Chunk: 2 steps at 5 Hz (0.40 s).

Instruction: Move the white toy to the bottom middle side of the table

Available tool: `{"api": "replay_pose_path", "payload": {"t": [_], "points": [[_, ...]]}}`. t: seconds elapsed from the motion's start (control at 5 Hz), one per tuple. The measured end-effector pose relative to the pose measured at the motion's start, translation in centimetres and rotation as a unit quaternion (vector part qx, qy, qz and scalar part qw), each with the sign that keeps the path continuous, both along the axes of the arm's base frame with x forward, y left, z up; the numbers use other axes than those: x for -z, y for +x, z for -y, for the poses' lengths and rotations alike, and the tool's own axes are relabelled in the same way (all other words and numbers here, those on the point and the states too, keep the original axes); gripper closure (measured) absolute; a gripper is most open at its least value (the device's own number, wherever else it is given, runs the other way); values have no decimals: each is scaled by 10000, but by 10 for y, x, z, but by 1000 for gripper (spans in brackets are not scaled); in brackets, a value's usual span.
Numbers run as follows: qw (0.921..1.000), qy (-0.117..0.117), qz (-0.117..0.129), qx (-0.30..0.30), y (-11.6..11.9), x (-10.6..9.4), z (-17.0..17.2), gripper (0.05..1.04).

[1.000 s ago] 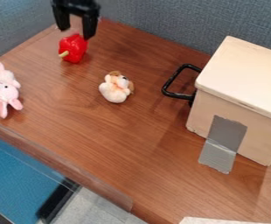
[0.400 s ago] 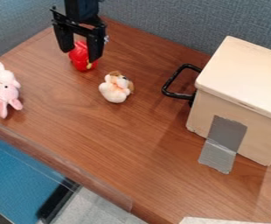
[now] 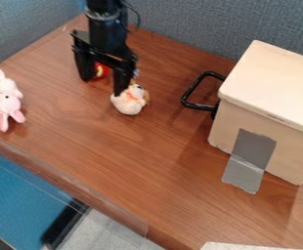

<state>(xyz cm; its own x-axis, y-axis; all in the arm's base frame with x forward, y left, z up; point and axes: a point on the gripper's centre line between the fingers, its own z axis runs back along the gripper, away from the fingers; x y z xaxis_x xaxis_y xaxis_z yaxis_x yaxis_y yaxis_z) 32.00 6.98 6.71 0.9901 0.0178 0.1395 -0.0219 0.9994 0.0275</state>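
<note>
a pink rabbit toy [image 3: 6,100] lies at the left edge of the frame, ears towards the top. to its right, in the upper left, the black gripper [image 3: 104,87] hangs over the wooden table [image 3: 147,151], its jaws standing wide apart. a red pepper toy [image 3: 101,71] shows between them, partly hidden. just right of that, above and left of the frame's middle, sits the white toy [image 3: 128,104]; the right-hand jaw overlaps its upper left side, though i cannot tell whether they touch. further right come a black handle [image 3: 191,91] and a pale wooden box [image 3: 275,85], with grey tape [image 3: 248,157] running down its front onto the table.
</note>
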Motion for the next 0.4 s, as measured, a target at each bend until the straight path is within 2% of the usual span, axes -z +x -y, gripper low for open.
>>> {"api": "replay_pose_path", "payload": {"t": [0.2,0.4], "points": [[9998,56,-84,-151,10,19,7,83],[9993,167,-106,-316,23,27,4,83]]}}
